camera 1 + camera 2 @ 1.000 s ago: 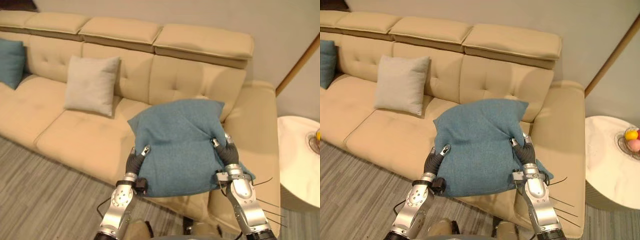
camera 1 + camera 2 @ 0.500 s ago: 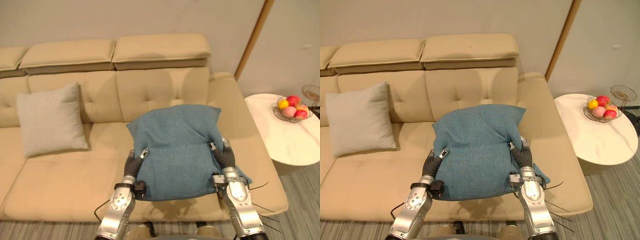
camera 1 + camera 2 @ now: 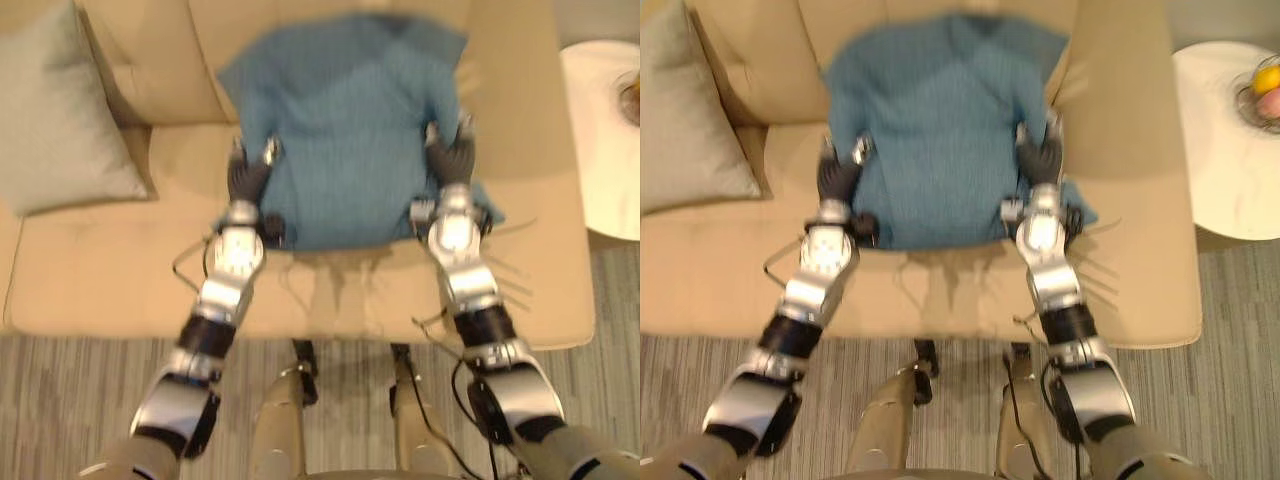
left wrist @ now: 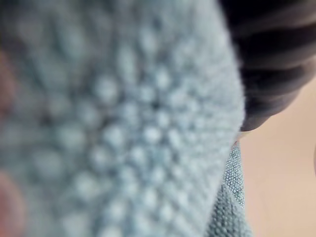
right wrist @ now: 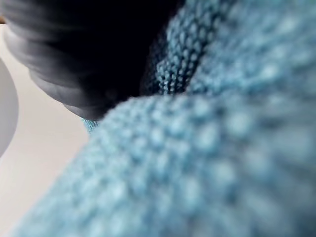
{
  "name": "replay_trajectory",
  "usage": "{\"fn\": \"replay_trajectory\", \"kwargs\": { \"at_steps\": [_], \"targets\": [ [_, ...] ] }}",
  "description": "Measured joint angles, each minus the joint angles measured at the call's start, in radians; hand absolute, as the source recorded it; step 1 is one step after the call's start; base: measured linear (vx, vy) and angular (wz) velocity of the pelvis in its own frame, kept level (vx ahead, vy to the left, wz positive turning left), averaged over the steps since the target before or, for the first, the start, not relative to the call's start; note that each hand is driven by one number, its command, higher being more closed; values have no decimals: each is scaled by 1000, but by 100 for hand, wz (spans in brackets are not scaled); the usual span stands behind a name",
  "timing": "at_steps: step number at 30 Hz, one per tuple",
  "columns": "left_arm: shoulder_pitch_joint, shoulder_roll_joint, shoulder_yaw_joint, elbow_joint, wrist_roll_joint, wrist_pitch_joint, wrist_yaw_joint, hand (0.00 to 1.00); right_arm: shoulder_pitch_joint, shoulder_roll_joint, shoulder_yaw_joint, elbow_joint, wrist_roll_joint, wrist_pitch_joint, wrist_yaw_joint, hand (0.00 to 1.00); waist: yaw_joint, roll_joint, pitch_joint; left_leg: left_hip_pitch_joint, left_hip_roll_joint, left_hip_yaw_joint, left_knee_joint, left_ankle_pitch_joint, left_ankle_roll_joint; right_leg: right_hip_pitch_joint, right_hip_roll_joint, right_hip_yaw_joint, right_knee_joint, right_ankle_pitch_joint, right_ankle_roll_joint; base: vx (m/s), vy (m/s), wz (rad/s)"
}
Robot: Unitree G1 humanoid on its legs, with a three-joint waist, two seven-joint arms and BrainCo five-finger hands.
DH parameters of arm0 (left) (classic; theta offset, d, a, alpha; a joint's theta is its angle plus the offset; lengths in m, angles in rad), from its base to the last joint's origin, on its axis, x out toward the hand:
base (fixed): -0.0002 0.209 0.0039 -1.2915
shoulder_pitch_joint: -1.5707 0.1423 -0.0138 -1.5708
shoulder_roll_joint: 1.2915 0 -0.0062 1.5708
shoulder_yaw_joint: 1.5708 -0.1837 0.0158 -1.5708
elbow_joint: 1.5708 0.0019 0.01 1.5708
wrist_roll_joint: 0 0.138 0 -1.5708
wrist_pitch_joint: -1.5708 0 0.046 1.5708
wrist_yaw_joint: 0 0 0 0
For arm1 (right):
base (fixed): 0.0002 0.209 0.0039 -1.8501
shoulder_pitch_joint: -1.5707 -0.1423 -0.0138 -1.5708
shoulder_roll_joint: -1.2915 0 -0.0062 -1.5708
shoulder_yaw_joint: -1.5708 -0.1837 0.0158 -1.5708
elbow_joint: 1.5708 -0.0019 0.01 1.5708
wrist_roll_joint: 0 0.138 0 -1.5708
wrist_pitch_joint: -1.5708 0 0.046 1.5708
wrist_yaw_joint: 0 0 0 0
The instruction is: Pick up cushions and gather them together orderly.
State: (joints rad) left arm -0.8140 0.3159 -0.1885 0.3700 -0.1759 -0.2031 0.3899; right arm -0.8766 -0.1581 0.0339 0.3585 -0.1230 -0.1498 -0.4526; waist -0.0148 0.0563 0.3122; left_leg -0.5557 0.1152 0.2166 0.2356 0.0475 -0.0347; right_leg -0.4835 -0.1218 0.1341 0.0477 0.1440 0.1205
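- A beige sofa (image 3: 100, 280) stands on a grey striped floor (image 3: 60, 400), with a white round table (image 3: 600, 150) beside its right end.
- A grey cushion (image 3: 50, 120) leans on the sofa's left part.
- The left hand (image 3: 247, 178) and right hand (image 3: 450, 160) each clutch one side of the blue cushion (image 3: 345, 130), which is over the right seat against the backrest.

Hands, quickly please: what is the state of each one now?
Left hand: shut on the blue cushion.
Right hand: also shut on the blue cushion.
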Motion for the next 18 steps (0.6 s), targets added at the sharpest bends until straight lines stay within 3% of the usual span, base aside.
{"fn": "replay_trajectory", "kwargs": {
  "at_steps": [3,4,5,11,13,18],
  "targets": [
    [-300,43,29,141,-7,-2,29,100,-277,-2,-76,123,-6,5,-53,100,-1,1,65,-43,-14,-16,-68,68,2,-66,-3,-11,3,24,-3,-97,-12,16],
    [-360,43,41,172,-8,-2,29,0,-330,-2,-91,150,-6,5,-63,100,-3,0,72,-59,-15,-21,-76,78,2,-81,-3,-17,2,29,0,-83,-18,19],
    [-446,45,49,223,-10,-2,34,0,-403,-1,-113,189,-5,7,-85,0,-7,1,89,-69,-16,-28,-95,98,2,-96,-2,-24,1,34,0,-73,-24,18],
    [-751,65,93,455,-30,-1,72,0,-660,-40,-152,378,41,7,-157,0,-21,2,100,-117,-30,-52,-276,221,-5,-191,0,-57,-38,69,-6,-38,-17,12],
    [-774,64,114,471,-45,1,70,0,-690,-63,-153,414,87,7,-152,0,-20,4,108,-124,-29,-56,-325,250,-10,-210,3,-68,-53,78,-7,-9,-6,5],
    [-776,42,162,517,-68,1,43,0,-688,-97,-153,449,174,8,-113,0,-8,5,130,-177,-22,-64,-329,257,-16,-254,4,-86,-55,79,-7,18,13,6]
  ]
}}
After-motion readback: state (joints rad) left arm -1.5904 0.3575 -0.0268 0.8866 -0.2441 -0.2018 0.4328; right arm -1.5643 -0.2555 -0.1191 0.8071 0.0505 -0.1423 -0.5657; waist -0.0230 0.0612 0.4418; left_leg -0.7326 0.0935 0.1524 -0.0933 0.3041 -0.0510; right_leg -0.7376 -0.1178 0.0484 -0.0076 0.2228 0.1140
